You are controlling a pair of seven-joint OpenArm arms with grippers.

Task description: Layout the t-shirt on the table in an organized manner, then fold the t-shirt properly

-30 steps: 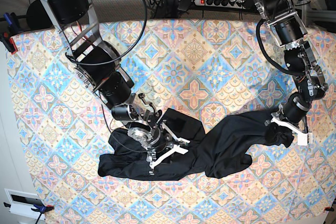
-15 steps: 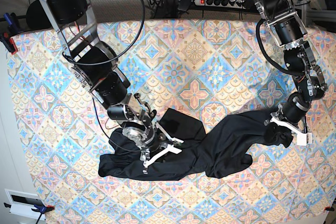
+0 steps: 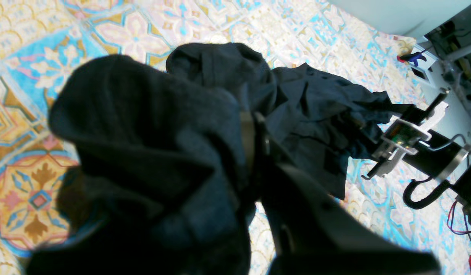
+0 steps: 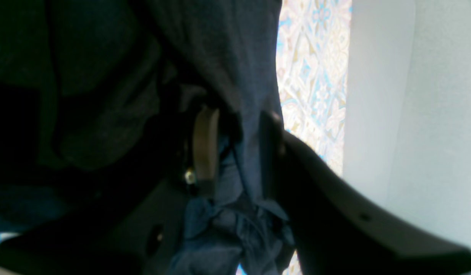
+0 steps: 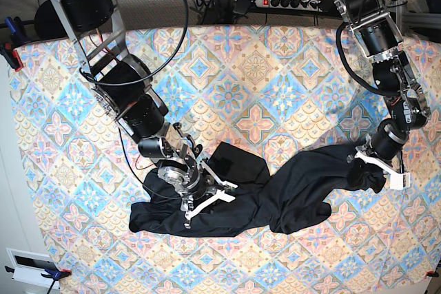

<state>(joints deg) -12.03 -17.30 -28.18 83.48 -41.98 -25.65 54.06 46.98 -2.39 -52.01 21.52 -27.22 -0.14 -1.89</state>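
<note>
The black t-shirt lies crumpled in a long band across the near half of the table. My left gripper is at the shirt's right end, shut on a bunch of the fabric; in the left wrist view the cloth drapes over its fingers. My right gripper sits over the shirt's left part. In the right wrist view a fold of cloth lies between its two open fingers. Collar and sleeves cannot be told apart.
A power strip with cables runs behind the table's far edge. A blue clamp grips the left edge, and a white box sits off the near left corner. A pale wall stands beside the right gripper.
My right gripper has slid a little to the left and toward the near edge. The left gripper and the shirt's right end have barely moved.
</note>
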